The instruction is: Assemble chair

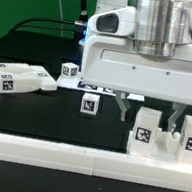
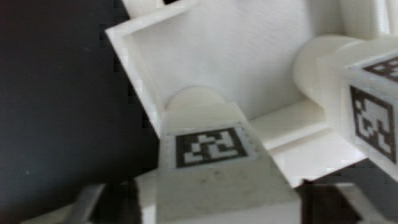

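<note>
The hand point(image 1: 147, 115) stands open astride an upright chair part point(image 1: 146, 133), with fingers at its 3 and 9 o'clock, apparently not yet touching. Close evenly, keeping it centred and upright, clear of the second part point(image 1: 190, 137) at 3 o'clock. A cube point(image 1: 89, 104) sits at 9 o'clock on the tabletop point(image 1: 41, 110).
</note>
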{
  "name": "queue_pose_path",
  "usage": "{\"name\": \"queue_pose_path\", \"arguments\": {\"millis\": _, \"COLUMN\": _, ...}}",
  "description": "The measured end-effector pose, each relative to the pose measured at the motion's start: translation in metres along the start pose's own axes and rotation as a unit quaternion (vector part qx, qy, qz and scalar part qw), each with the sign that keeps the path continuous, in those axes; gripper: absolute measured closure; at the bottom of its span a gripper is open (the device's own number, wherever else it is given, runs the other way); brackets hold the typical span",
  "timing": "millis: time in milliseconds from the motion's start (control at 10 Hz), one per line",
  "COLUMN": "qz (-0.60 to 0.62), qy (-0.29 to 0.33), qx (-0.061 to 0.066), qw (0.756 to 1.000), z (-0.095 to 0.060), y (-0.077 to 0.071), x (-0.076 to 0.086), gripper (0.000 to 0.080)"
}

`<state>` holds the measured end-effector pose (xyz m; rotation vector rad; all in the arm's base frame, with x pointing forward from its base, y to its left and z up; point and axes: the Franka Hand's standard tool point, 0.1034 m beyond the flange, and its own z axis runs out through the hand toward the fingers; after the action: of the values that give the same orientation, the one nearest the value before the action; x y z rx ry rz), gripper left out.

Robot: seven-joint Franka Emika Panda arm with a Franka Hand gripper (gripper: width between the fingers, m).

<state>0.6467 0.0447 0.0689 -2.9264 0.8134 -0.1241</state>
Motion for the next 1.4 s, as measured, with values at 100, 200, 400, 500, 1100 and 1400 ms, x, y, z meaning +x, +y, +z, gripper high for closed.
{"name": "queue_pose_path", "arguments": {"millis": 100, "qz": 0.028, "qy": 0.000, "qx": 0.000, "qw": 1.000, "z": 0.0001, "y": 0.0001, "x": 0.0000, "gripper": 0.0515}}
{"name": "queue_pose_path", "arguments": {"millis": 200, "qz": 0.048, "qy": 0.000, "qx": 0.000, "qw": 0.999, "z": 0.0001, "y": 0.0001, "x": 0.0000, "gripper": 0.0515}}
{"name": "queue_pose_path", "arguments": {"millis": 400, "qz": 0.161, "qy": 0.001, "qx": -0.001, "qw": 0.987, "z": 0.0001, "y": 0.0000, "x": -0.0001, "gripper": 0.0515}}
{"name": "queue_pose_path", "arguments": {"millis": 500, "qz": 0.200, "qy": 0.001, "qx": -0.001, "qw": 0.980, "z": 0.0001, "y": 0.0000, "x": -0.0001, "gripper": 0.0515}}
{"name": "queue_pose_path", "arguments": {"millis": 1100, "qz": 0.489, "qy": -0.011, "qx": 0.000, "qw": 0.872, "z": -0.0012, "y": 0.0010, "x": 0.0003, "gripper": 0.0515}}
{"name": "queue_pose_path", "arguments": {"millis": 1400, "qz": 0.586, "qy": -0.016, "qx": 0.000, "qw": 0.810, "z": 0.0007, "y": 0.0019, "x": -0.0007, "gripper": 0.0515}}
